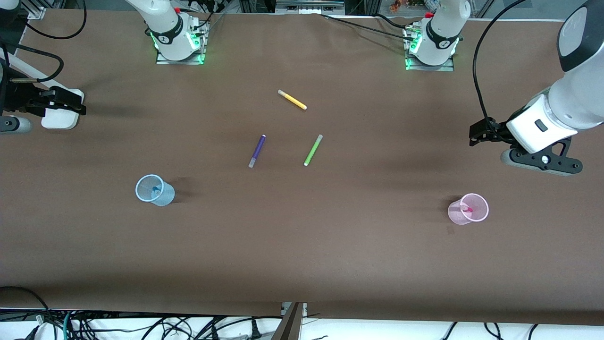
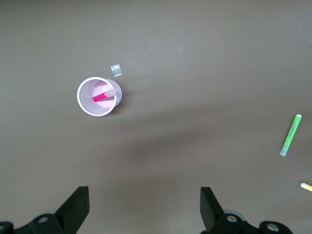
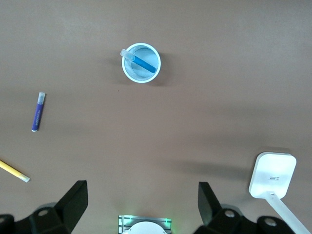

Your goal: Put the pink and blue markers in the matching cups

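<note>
Blue marker (image 3: pixel 144 62): inside blue cup (image 1: pixel 154 190), lower left of the front view.
Pink marker (image 2: pixel 103 95): inside pink cup (image 1: pixel 468 208), lower right.
Left gripper (image 1: pixel 477 133): right edge, jaws wide apart, holding nothing.
Right gripper (image 1: pixel 71 103): left edge, jaws wide apart, holding nothing.
Worktop (image 1: pixel 302 245): brown.

Robotics lab: two arm bases (image 1: pixel 178 35) glowing green are sitting bolted on a brown-covered table (image 1: pixel 302 264), loose cables (image 1: pixel 141 326) trailing along its edge, aluminium framing (image 1: pixel 309 5) standing at the top.
</note>
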You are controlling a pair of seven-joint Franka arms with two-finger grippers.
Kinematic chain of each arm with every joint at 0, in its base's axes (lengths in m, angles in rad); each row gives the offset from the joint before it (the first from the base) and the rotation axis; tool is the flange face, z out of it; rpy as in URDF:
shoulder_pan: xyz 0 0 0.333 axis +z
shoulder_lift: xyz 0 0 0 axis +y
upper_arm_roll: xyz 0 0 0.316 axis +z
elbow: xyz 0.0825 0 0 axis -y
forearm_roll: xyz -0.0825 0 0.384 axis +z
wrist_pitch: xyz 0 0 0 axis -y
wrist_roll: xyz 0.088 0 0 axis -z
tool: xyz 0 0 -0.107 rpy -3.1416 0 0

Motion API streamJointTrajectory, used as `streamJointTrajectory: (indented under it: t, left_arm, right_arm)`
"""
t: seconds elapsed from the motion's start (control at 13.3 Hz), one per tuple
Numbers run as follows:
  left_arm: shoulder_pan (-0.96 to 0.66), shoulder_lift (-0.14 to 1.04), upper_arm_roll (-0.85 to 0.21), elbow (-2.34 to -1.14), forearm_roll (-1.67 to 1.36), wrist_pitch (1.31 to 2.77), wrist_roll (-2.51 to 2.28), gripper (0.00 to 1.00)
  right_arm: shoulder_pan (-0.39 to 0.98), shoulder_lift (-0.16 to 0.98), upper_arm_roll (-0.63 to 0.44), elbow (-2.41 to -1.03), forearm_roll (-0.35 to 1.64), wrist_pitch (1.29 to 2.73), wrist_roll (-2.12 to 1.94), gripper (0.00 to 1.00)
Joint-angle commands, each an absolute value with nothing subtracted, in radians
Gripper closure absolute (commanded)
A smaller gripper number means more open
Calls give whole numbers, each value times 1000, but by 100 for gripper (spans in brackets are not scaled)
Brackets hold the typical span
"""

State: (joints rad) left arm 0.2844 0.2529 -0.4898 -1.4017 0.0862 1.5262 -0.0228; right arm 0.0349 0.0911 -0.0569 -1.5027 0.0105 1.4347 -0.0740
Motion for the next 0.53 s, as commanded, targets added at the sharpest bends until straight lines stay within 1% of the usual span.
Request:
streamJointTrajectory:
  t: [0.0,0.15,0.45]
  left_arm:
    - [288,244,-499,-1399,115,1503,-37,0]
    - [287,242,-517,-1401,115,1503,-38,0]
    - [284,239,-512,-1401,114,1500,-38,0]
  right_arm:
    - [32,101,-51,-1477,-5,1431,-64,0]
    - [32,101,-51,-1477,-5,1433,-63,0]
    - [31,101,-51,-1477,-6,1433,-63,0]
